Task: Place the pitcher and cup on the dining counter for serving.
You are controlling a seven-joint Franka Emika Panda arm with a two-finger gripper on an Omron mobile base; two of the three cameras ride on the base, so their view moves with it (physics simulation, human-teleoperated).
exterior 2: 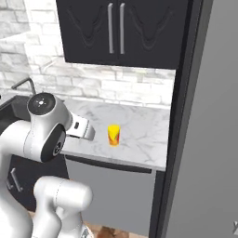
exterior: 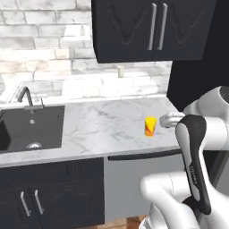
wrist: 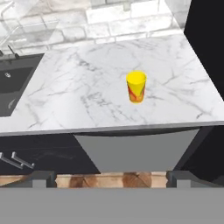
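Observation:
The cup (exterior: 150, 126) (exterior 2: 114, 135) (wrist: 136, 86), a small yellow tumbler with red-orange markings, stands upright on the marble counter with the black sink (exterior: 98, 123), near that counter's right end. My gripper (wrist: 112, 179) is open with nothing between its wide-apart fingertips (wrist: 43, 178). It hangs in front of the counter's front edge, looking down at the cup from a distance. The hand (exterior: 172, 119) (exterior 2: 82, 130) sits higher than the cup, off its near side. The pitcher and the dining counter are out of view.
A black sink (exterior: 31, 127) with a faucet (exterior: 27, 96) lies at the counter's left. Black upper cabinets (exterior: 152, 27) hang above. A tall grey panel (exterior 2: 209, 139) walls the right side. A grey appliance front (wrist: 135, 153) sits under the counter.

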